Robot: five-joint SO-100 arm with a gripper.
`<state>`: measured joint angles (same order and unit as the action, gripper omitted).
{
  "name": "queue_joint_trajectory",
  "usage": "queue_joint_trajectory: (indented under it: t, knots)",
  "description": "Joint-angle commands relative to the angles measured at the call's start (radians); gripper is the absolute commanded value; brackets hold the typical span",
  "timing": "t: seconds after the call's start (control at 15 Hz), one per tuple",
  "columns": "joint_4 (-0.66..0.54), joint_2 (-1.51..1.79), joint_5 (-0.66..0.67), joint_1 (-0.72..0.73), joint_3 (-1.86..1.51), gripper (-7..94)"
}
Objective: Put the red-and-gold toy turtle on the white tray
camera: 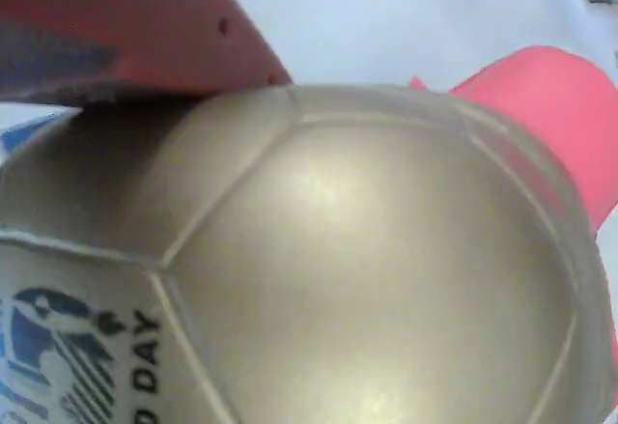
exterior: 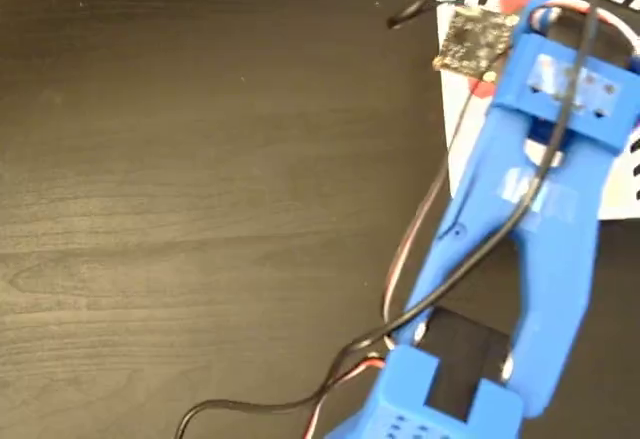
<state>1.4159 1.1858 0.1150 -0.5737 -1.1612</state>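
- Your arm (exterior: 520,249), nearest the fixed camera, reaches over the white tray (exterior: 625,174).
- The turtle (camera: 367,279) fills the wrist view, above the tray's near edge.
- The gripper (exterior: 500,34) looks clamped on it.
- Release now and it should come to rest on the tray.

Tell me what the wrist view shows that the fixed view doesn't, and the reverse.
Wrist view only: the turtle's gold shell up close with its panel seams, printed letters at lower left, a red finger against the shell, and a coral-red part at right.
Fixed view only: the blue arm, its cables, the dark table and the tray's striped edge.
Both: white tray surface; the fixed view may also catch a bit of red at the arm's tip.
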Motion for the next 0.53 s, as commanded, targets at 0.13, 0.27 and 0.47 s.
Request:
queue_joint_trajectory:
  t: [0.13, 0.27, 0.47]
  knots:
    - [-0.015, 0.049, 0.040, 0.002, -0.044, 50]
    - [-0.025, 0.057, 0.051, 0.006, -0.075, 65]
    - [-0.025, 0.055, 0.051, 0.011, -0.077, 65]
